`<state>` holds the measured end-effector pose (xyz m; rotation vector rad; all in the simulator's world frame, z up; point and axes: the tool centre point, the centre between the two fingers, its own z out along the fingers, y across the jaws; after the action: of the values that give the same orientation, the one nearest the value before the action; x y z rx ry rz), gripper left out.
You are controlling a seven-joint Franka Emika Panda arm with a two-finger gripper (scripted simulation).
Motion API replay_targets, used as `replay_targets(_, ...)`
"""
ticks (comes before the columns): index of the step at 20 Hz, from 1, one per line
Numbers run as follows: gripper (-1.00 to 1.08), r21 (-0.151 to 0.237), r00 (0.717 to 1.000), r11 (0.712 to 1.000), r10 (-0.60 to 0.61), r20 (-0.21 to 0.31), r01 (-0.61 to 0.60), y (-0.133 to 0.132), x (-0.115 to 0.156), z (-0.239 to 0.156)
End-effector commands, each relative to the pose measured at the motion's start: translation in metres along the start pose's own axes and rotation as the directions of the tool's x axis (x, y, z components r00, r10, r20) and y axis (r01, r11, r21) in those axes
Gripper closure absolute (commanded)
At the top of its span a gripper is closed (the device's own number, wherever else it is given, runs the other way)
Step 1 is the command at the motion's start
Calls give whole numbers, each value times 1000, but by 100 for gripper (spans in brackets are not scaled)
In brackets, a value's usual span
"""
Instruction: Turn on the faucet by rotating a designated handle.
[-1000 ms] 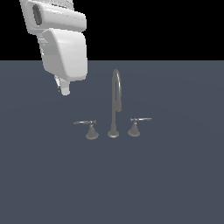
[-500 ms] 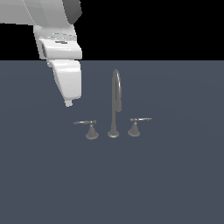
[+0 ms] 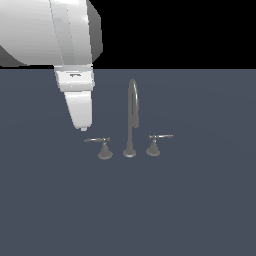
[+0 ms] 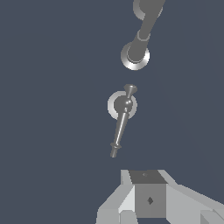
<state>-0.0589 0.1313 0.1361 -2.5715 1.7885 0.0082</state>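
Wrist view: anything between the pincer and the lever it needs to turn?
Nothing. In the wrist view only bare dark surface separates the pincer from the lever's tip; the spout base sits beyond the lever.

The arm (image 3: 55,35) runs off the exterior view's top and left edges. The claw (image 3: 83,128) shows there as a large white block, its jaws too small to judge. In the wrist view, the claw (image 4: 148,201) is cut by the edge, perhaps closed. The faucet (image 4: 142,33) spout leaves the frame, and the twin handle is mostly out of sight.
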Motion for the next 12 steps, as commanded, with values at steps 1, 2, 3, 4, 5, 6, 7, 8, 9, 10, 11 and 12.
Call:
replay_targets(1, 108, -1, 999, 999, 43, -3, -43, -9, 4, 13)
replay_targets(2, 108, -1, 998, 998, 60, -4, -60, -13, 6, 18)
replay_targets(3, 108, -1, 997, 997, 77, -5, -77, -17, 8, 23)
replay_targets(4, 108, -2, 996, 996, 94, -6, -94, -20, 9, 27)
replay_targets(5, 108, -2, 994, 994, 109, -7, -109, -23, 11, 32)
replay_targets(6, 108, -2, 992, 992, 125, -8, -125, -27, 13, 36)
replay_targets(7, 108, -2, 990, 990, 140, -9, -140, -30, 15, 41)
replay_targets(8, 108, -2, 988, 988, 154, -10, -154, -33, 17, 45)
replay_targets(9, 108, -2, 986, 986, 168, -10, -168, -36, 19, 49)
replay_targets(10, 108, -2, 984, 984, 180, -11, -180, -38, 20, 52)
replay_targets(11, 108, -2, 981, 981, 192, -11, -192, -41, 22, 56)
replay_targets(12, 108, -2, 979, 979, 203, -12, -203, -43, 24, 59)
